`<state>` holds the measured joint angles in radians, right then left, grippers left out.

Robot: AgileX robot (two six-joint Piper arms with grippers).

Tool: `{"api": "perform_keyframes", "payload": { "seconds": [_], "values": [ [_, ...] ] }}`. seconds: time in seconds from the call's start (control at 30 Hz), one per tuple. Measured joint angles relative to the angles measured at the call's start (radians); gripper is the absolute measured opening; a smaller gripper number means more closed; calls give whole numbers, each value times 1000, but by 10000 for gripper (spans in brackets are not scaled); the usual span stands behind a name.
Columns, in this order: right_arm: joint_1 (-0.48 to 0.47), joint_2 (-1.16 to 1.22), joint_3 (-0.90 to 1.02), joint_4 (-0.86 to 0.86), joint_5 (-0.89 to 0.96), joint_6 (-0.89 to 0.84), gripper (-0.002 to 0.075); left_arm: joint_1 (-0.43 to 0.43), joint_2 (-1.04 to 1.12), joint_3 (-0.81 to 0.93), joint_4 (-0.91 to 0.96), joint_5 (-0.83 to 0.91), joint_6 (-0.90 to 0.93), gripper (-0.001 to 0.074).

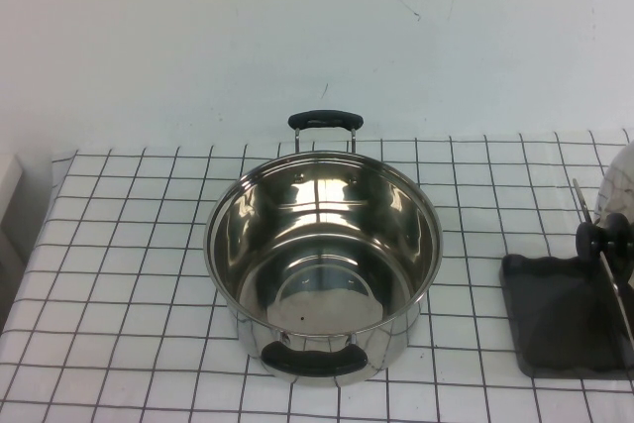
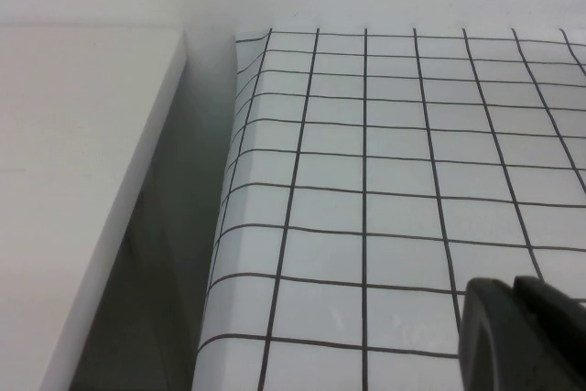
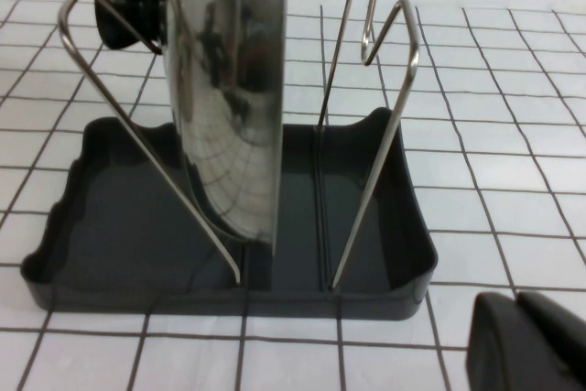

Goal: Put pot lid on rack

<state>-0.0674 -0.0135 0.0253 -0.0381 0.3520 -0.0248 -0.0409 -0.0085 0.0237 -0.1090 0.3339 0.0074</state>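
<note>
The pot lid (image 3: 233, 89) stands on edge in the rack (image 3: 128, 226), leaning between its upright wire bars (image 3: 385, 135), with its black knob (image 3: 124, 2) facing sideways. In the high view the rack (image 1: 555, 324) sits at the table's right, and the lid (image 1: 620, 185) with its knob (image 1: 604, 237) is partly cut off by the frame edge. My right gripper (image 3: 517, 304) is shut and empty, low over the cloth just in front of the rack. My left gripper (image 2: 515, 292) is shut and empty over the cloth near the table's left edge. Neither gripper shows in the high view.
A deep steel pot (image 1: 322, 264) with two black handles stands open at the table's middle. A white block (image 2: 73, 180) sits beyond the left table edge, with a gap between them. A white wall runs behind the checked cloth (image 1: 129, 245).
</note>
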Motion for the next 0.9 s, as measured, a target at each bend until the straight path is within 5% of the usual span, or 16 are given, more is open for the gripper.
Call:
{"api": "perform_keyframes", "payload": {
  "seconds": [0.9],
  "values": [
    [0,0,0,0,2,-2,-3,54,0,0,-2,-2,4,-1]
  ]
}}
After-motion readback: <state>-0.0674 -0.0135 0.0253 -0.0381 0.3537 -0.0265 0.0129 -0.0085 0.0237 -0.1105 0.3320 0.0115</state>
